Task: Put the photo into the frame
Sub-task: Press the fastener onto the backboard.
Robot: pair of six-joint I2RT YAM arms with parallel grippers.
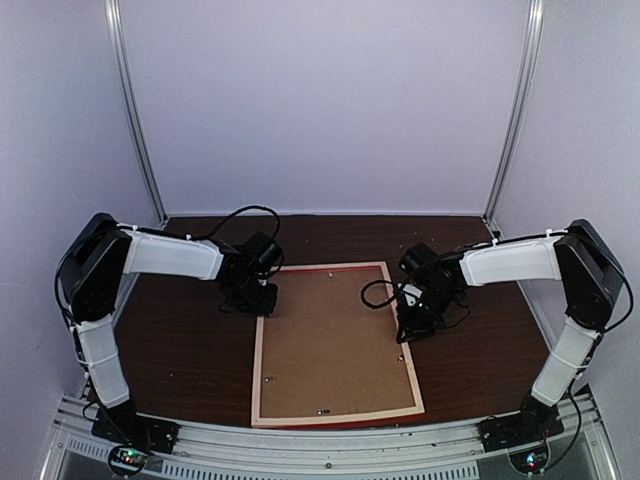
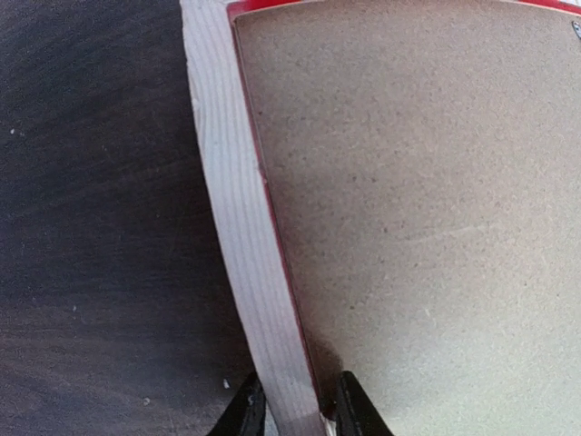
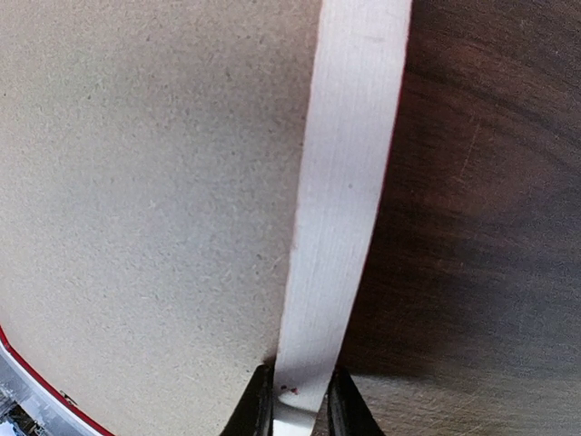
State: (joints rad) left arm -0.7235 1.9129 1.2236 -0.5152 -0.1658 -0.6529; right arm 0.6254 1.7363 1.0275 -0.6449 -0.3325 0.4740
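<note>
The frame (image 1: 261, 352) lies back-up on the table, pale wood rails showing with a red edge. A brown backing board (image 1: 332, 340) fills it. The photo is hidden. My left gripper (image 1: 262, 298) is at the frame's left rail. In the left wrist view the gripper (image 2: 298, 413) straddles the left rail (image 2: 236, 227), with a thin gap on the inner side. My right gripper (image 1: 412, 325) is on the right rail. In the right wrist view the gripper (image 3: 298, 404) is shut on that rail (image 3: 340, 182), both fingers pressed against the wood.
The dark wooden table (image 1: 180, 350) extends left and right of the frame. White walls and metal posts (image 1: 135, 120) enclose the back. A metal rail (image 1: 330, 440) runs along the near edge between the arm bases.
</note>
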